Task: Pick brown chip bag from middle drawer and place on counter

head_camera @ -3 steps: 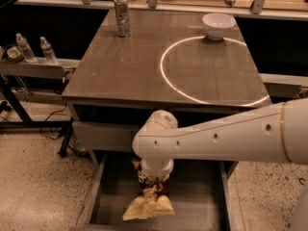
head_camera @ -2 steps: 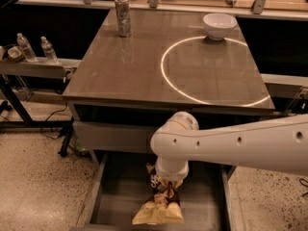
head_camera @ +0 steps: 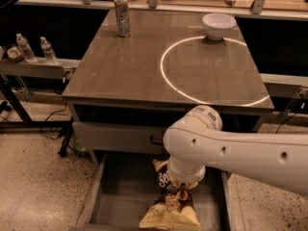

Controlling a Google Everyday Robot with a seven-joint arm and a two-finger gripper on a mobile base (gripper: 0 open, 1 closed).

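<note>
The brown chip bag [head_camera: 168,211] stands tilted over the open middle drawer [head_camera: 115,198], its pale yellow lower end near the drawer's front and its white script showing at the top. My gripper [head_camera: 181,192] hangs from the white arm's wrist [head_camera: 190,165] straight above the drawer and pinches the bag near its upper end. The wrist hides the upper part of the fingers. The counter [head_camera: 130,66] with its white ring lies above and behind the drawer.
A white bowl [head_camera: 219,25] sits at the counter's back right on the ring. A tall metal can [head_camera: 122,16] stands at the back left. A closed drawer front [head_camera: 115,136] sits above the open one. Two water bottles [head_camera: 47,49] stand on the left side shelf [head_camera: 33,67].
The wrist and gripper have shifted right over the drawer, and the bag has moved right with them and stands more upright.
</note>
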